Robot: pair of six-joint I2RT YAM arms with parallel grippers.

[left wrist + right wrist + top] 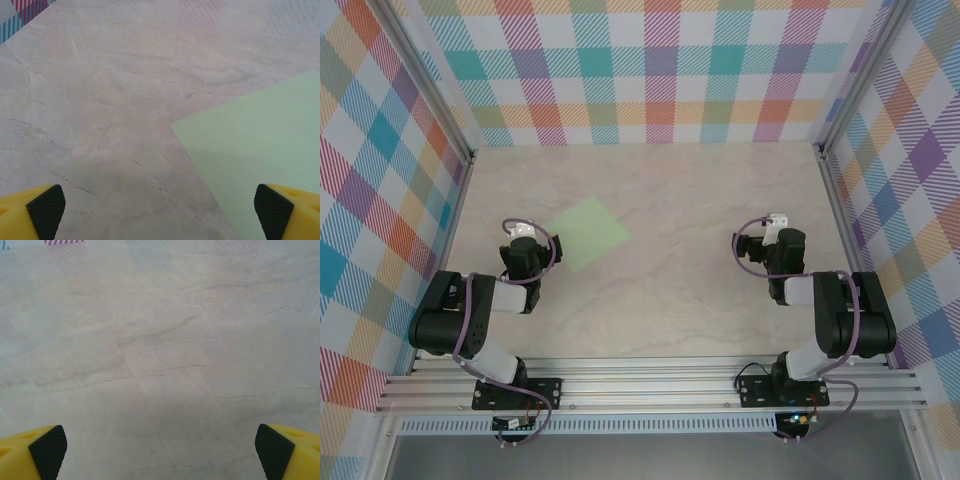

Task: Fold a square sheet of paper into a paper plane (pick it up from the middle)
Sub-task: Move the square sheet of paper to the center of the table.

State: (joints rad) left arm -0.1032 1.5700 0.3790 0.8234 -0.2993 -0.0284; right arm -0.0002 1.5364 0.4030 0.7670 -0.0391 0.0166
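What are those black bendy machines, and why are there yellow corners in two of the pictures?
The black machines are two robot arms bolted to the near edge of a pale marble-look table. One picture looks down from above. The other two come from small cameras on the arms' wrists, so the yellow corners with black pads are each arm's own fingers. The left gripper and the right gripper are both wide open and hold nothing. A flat square sheet of thin pale green paper lies on the table just right of the left gripper, not yet folded. Bright checked walls surround the table.
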